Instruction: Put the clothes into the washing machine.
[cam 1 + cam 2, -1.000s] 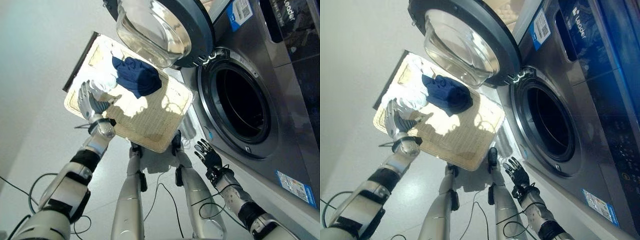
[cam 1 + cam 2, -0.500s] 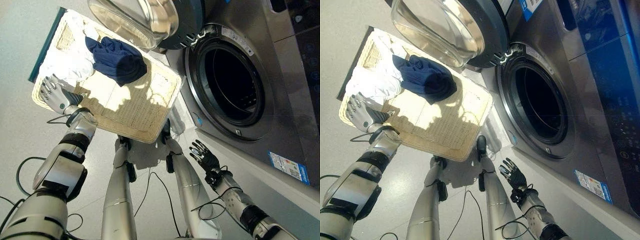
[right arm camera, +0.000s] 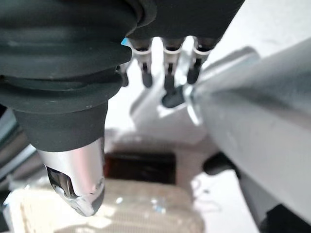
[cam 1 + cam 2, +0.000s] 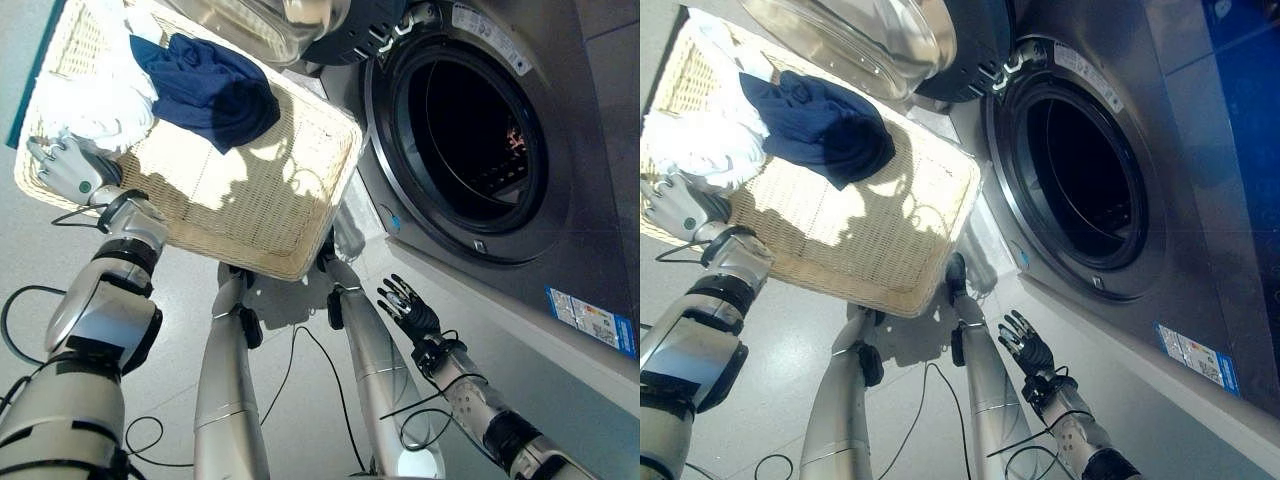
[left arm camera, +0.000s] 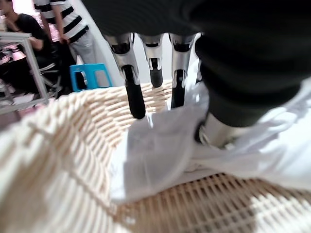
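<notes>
Clothes (image 4: 205,90) in wicker basket (image 4: 250,215) above pale floor (image 4: 780,400), left hand (image 4: 62,168) fingers partly curled on white cloth (image 5: 160,155), right hand (image 4: 408,306) splayed.

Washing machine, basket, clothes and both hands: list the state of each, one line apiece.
Washing machine door: swung open.
Washing machine drum: dark inside, no clothes seen in it.
Wicker basket: raised above the floor beside the machine, holding clothes.
Navy garment: crumpled in the basket.
White garment: bunched at the basket's corner, under the left hand.
Left hand: partly open, fingers reaching onto the white garment.
Right hand: open, empty, below the drum.
</notes>
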